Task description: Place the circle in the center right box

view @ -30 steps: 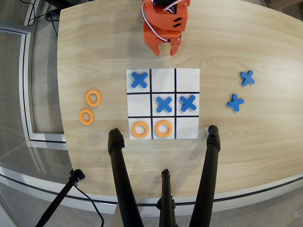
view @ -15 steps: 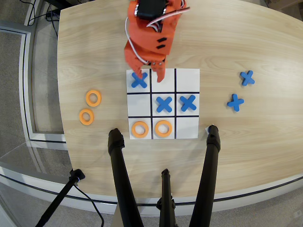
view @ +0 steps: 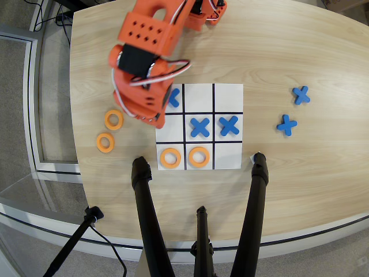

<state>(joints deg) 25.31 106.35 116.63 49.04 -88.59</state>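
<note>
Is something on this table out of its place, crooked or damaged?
Nothing stands out. The grid sheet lies flat and square on the table, the two orange rings and the blue X pieces on it sit inside their cells, and the spare rings and spare X pieces lie flat beside it.

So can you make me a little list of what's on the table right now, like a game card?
board: white 3x3 grid sheet
blue X pieces on board: three, top left, middle, middle row right end
orange rings on board: two, bottom left and bottom middle
spare orange rings: two, left of the board
spare blue X pieces: two, right of the board
empty middle-row cell: left end
orange arm: above the board's left edge, near the spare rings
claw: hidden under the arm
</note>
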